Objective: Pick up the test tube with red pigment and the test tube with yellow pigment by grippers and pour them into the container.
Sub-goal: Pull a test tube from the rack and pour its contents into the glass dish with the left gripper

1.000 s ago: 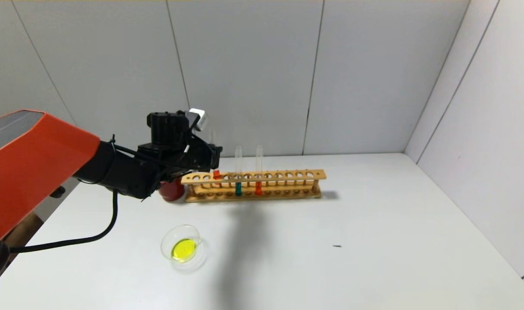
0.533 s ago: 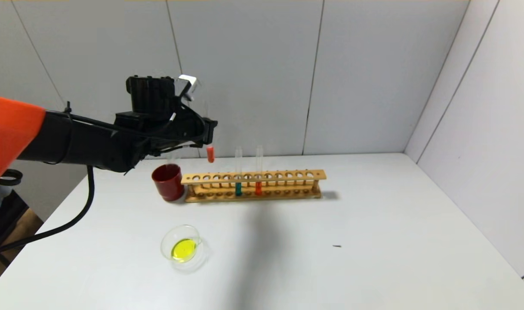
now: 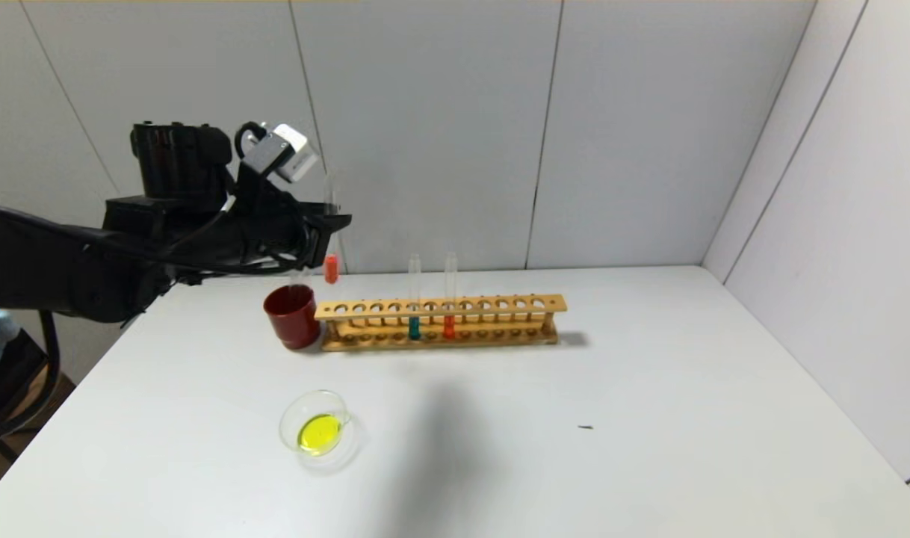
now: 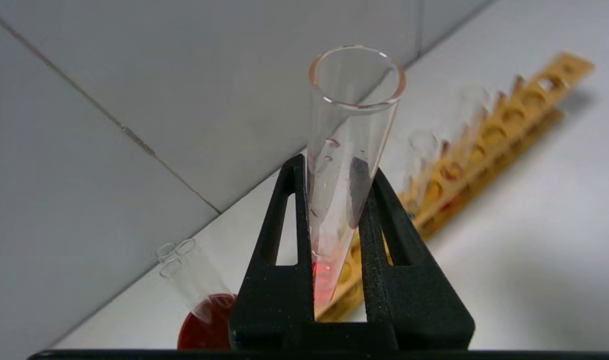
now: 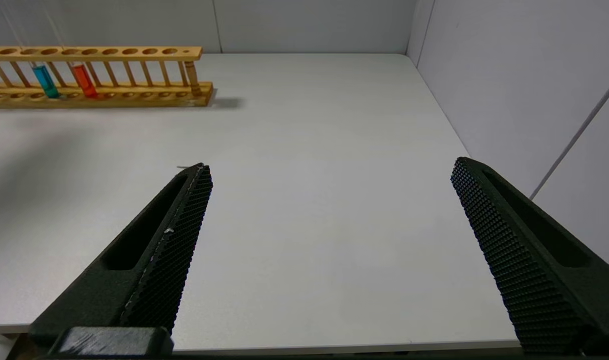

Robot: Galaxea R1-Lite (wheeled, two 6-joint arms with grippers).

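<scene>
My left gripper (image 3: 334,224) is shut on the test tube with red pigment (image 3: 331,267) and holds it upright in the air, above the left end of the rack and just right of the dark red cup. In the left wrist view the tube (image 4: 352,110) stands between the black fingers (image 4: 284,210), with red liquid at its bottom. The container (image 3: 285,426), a clear glass dish holding yellow liquid, sits on the table nearer me. No tube with yellow liquid shows. My right gripper (image 5: 329,170) is open and empty over the table's front right.
A wooden rack (image 3: 500,304) stands at the back with a teal tube (image 3: 414,326) and a second red tube (image 3: 448,325). A dark red cup (image 3: 292,317) at its left end holds empty clear tubes (image 4: 177,252). Grey walls enclose the back and right.
My left gripper has risen and moved left, lifting the red tube out of the rack's left end. The arm has drawn back. Nothing else moved.
</scene>
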